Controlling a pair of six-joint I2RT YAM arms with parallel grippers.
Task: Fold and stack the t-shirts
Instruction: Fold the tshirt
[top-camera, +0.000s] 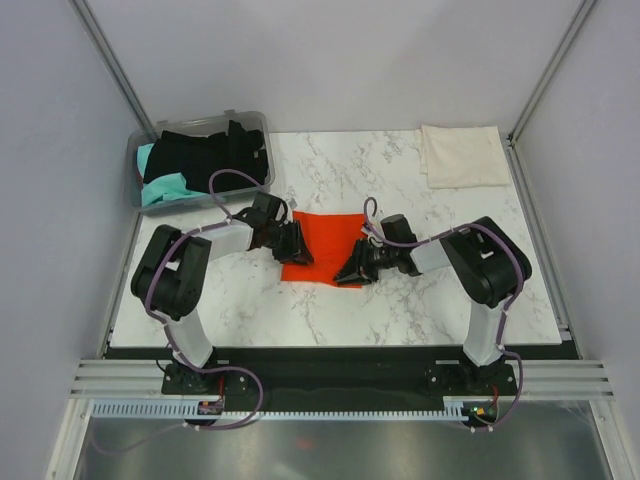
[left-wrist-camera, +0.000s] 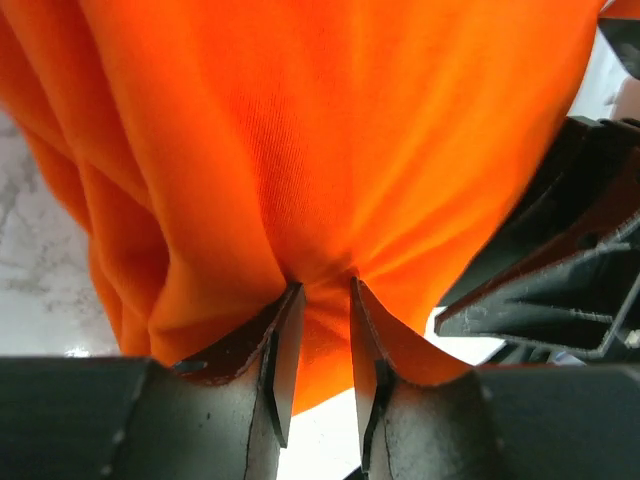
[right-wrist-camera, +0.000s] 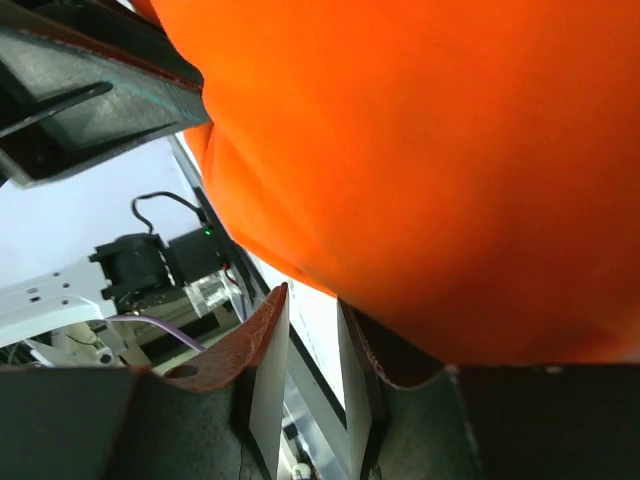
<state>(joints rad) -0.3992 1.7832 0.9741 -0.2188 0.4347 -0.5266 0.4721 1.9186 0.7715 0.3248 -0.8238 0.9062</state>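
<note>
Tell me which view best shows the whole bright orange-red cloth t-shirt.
Top external: the bright orange-red cloth t-shirt shows whole, a folded rectangle on the marble table. Left wrist shows only a close-up of cloth puckered in the left gripper. Right wrist shows a bulge of it above the right gripper, with the outline cut off.

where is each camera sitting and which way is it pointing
Top external: above and behind the arms, looking down on the white marble table; both arms whole, left gripper and right gripper at the bright orange-red cloth t-shirt.
Left wrist: on the left arm, looking along its own fingers into the t-shirt.
Right wrist: on the right arm, looking past its own fingers at the t-shirt.
Shared: all three show the t-shirt.
</note>
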